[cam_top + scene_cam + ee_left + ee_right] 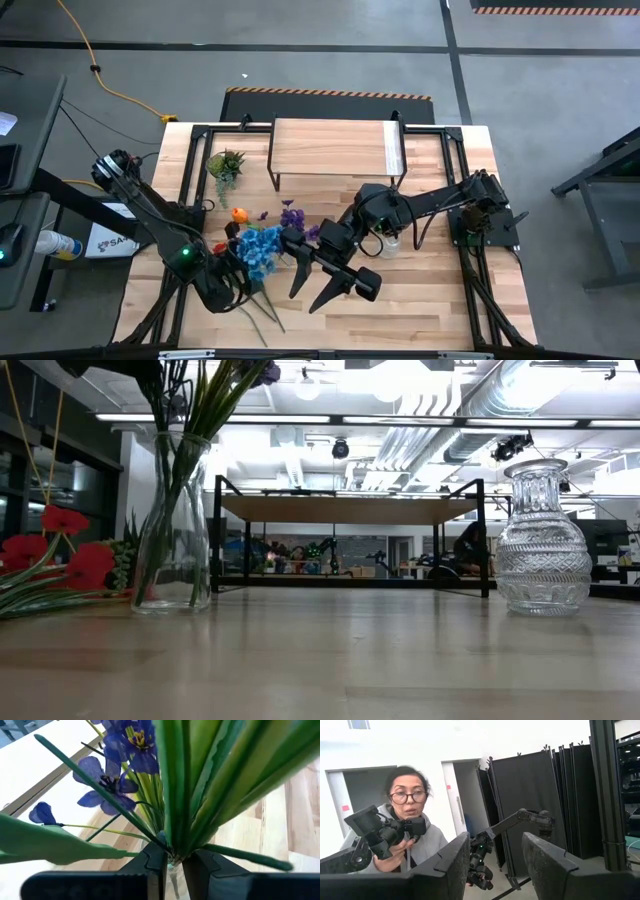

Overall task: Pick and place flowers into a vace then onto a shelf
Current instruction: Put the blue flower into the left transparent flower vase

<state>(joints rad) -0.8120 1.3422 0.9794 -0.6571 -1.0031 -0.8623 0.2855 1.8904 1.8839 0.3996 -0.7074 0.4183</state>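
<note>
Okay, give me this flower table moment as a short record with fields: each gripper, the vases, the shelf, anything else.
left gripper: shut on the flowers' green stems, above a clear vase
right gripper: open, empty, raised above the table
second vase: ribbed glass, empty, upright
shelf: at the table's far edge, nothing on it
loose flowers: red blooms lying beside the clear vase
beyond the table: a person holding a black robot arm

Shelf [330, 146] top left bare, front-left table crowded by flowers [258, 250], plant [225, 164] beside shelf, open boards front right
</note>
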